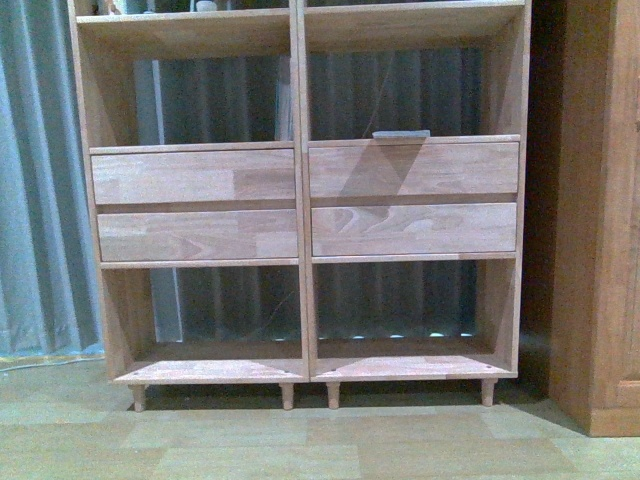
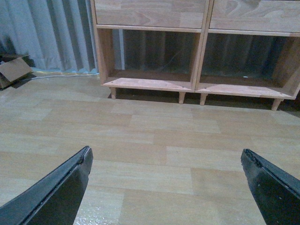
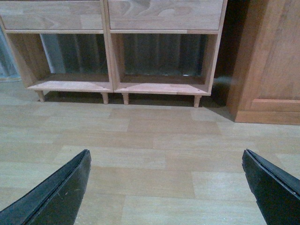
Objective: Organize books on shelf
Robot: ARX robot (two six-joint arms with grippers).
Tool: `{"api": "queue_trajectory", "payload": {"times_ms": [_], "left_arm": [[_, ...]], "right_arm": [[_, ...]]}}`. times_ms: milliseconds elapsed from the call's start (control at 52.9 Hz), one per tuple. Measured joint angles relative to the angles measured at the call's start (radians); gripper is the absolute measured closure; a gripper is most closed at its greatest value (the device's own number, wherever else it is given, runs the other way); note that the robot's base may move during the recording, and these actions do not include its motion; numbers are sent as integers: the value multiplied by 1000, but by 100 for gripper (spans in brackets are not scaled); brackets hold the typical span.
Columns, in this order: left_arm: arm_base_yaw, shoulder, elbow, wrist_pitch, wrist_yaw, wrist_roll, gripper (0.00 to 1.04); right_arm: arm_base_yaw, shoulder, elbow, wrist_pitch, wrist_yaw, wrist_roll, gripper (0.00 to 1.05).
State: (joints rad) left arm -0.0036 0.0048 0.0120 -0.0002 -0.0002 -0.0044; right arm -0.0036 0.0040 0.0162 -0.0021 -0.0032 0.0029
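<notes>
The shelf (image 1: 200,175) is seen straight ahead, with the brown cabinet (image 1: 600,220) just beside it on the right. One thin, flat, grey thing, likely a book (image 1: 400,133), is laid on the board above the right drawers, in the right middle box. Its cover cannot be told. No other book can be made out for sure.

The step is judged to be a reach for that book. It is best done with the right arm, as the book is on that side. The arm should be lifted to the height of the board. The book should be gripped by its front edge, which seems to stick out a little, so the wood is not bumped.

The left pincer (image 2: 165,151) is held wide open over the floor (image 2: 154,131), and nothing is held or touched. The right pincer (image 3: 165,152) is the same: spread wide, empty, well apart from the shelf.
</notes>
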Motion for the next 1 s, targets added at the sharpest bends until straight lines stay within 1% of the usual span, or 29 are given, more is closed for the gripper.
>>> {"api": "queue_trajectory", "payload": {"times_ms": [1002], "left_arm": [[0,0,0,0,0,0,7]], "right_arm": [[0,0,0,0,0,0,7]]}}
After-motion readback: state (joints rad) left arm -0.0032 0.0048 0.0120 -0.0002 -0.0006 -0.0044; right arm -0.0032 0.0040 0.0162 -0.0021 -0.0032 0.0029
